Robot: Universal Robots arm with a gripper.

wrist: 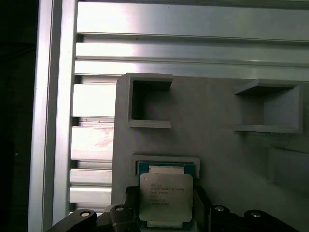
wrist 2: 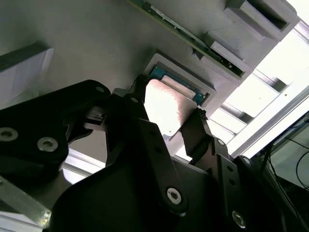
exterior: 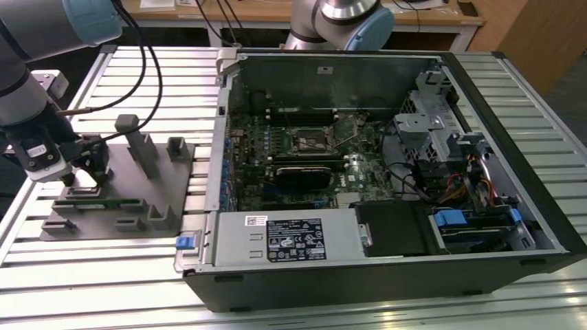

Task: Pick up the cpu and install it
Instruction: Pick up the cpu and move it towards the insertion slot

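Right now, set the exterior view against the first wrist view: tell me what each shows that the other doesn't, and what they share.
Exterior view: the open computer case with its motherboard, and a green memory strip on the grey fixture. First wrist view: the cpu, silver top up, seated in a recess of that fixture. Shared: the grey fixture, the slatted table, and the gripper low over the fixture.
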